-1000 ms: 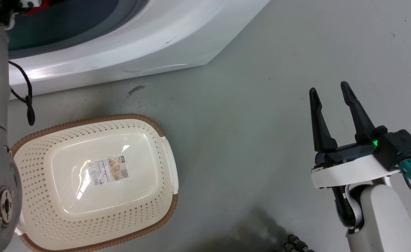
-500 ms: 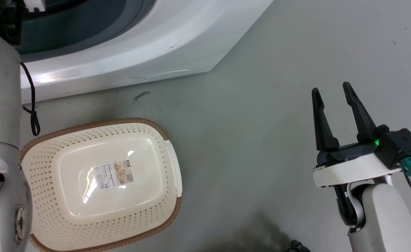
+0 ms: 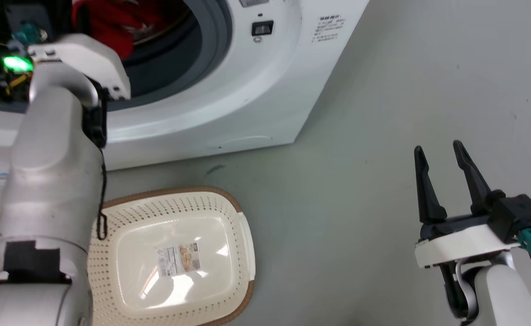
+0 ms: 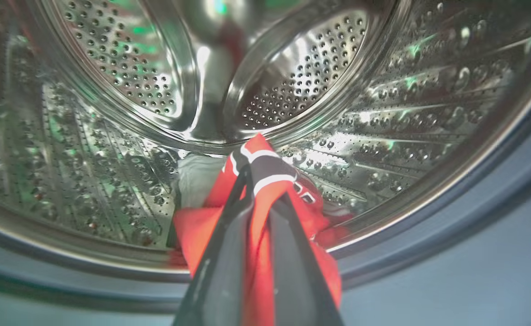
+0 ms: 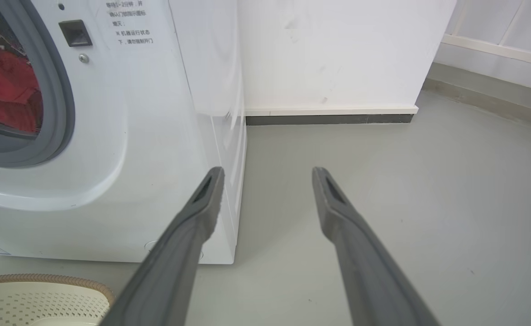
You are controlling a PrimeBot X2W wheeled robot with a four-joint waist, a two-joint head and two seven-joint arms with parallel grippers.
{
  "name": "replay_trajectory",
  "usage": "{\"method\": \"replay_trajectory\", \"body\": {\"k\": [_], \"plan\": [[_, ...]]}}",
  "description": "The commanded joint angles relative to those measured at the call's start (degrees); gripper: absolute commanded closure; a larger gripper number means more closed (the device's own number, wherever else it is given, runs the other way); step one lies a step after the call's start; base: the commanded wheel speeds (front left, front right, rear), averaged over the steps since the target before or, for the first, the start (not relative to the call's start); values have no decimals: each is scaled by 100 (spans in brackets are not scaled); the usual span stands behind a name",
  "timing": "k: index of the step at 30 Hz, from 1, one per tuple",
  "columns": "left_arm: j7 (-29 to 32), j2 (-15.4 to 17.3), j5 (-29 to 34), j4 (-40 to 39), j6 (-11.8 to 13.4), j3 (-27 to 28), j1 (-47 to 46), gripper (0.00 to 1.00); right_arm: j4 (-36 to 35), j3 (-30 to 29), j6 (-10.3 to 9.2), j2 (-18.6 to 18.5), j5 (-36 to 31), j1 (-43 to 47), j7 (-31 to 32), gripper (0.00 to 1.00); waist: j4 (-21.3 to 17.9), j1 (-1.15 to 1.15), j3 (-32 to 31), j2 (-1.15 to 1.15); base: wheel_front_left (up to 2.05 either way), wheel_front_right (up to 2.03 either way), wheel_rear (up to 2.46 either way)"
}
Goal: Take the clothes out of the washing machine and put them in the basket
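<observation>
The white washing machine [image 3: 247,90] stands at the upper left with its round opening showing red clothes [image 3: 107,22] inside. My left arm reaches into that opening. In the left wrist view my left gripper [image 4: 258,181] is shut on a red garment with black and white trim [image 4: 265,172], lifted above the steel drum [image 4: 111,136]; more red and white cloth lies below. The cream basket [image 3: 111,280] sits on the floor in front of the machine, partly behind my left forearm. My right gripper [image 3: 439,151] hangs open over bare floor at the right, holding nothing.
The grey floor [image 3: 360,136] stretches right of the machine. A white wall with a dark baseboard [image 5: 328,118] stands behind the machine's right side. The basket's rim [image 5: 43,278] shows at the lower left of the right wrist view.
The head camera has tilted up, so the machine's opening and red clothes now show. My left arm's wrist now shows at the opening. The right gripper stays open.
</observation>
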Motion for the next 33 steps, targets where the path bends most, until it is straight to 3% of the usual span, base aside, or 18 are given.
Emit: {"method": "replay_trajectory", "body": {"k": [1,18,33], "plan": [[-63,-37,-33,-41,-31,12,181,100,29,-44,-4,2,-36,124,-21,0,179,0,-376,0,0,0,0],[-86,-435,-128,-1778,-341,296,1984,100,-51,-202,-4,1,-83,936,176,0,529,0,-1734,0,0,0,0],[-81,-760,-65,-4090,-415,127,3519,100,-368,-329,-4,2,-86,1416,427,0,833,0,-2237,0,0,0,0]]}}
